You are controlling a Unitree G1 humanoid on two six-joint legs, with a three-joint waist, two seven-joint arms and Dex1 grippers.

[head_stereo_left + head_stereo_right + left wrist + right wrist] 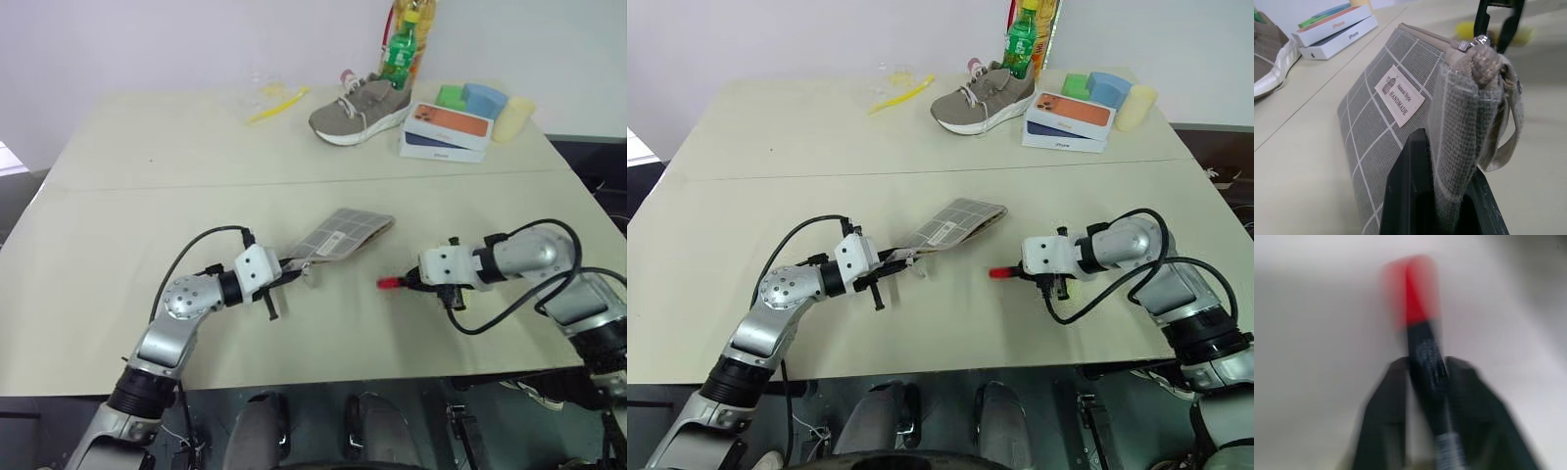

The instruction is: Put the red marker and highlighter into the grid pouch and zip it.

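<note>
Left eye view, pouch: the pouch [338, 235] lies just above centre frame, its near corner pinched by the left gripper [286, 277], jaws fully closed on the fabric.
Left eye view, marker: the marker [389, 283] pokes its red tip out right of centre, low over the table [147, 196], clamped in the right gripper [409, 282].
Right eye view, clutter: shoe [983, 97], bottle [1021, 44] and boxes [1068, 119] sit along the top edge, well apart from the action.
Left wrist view, grip: both fingers [1408, 196] squeeze the pouch's end at bottom centre; label mid-frame, zipper pull [1481, 44] and loop [1506, 142] at upper right.
Left wrist view, highlighter: a yellow blur in the upper right, behind a black finger of the other gripper, is probably it; too soft to be sure.
Right wrist view, grip: jaws nearly closed on the marker's black middle, red end at top centre, blurred.
Step in hand: carry the marker to the pouch mouth.
Do it well: whether the zip is open enough I can't tell, so check that first; lead with the red tip, aim along the zipper line, and keep the left pinch firm so the fabric doesn't slide.
</note>
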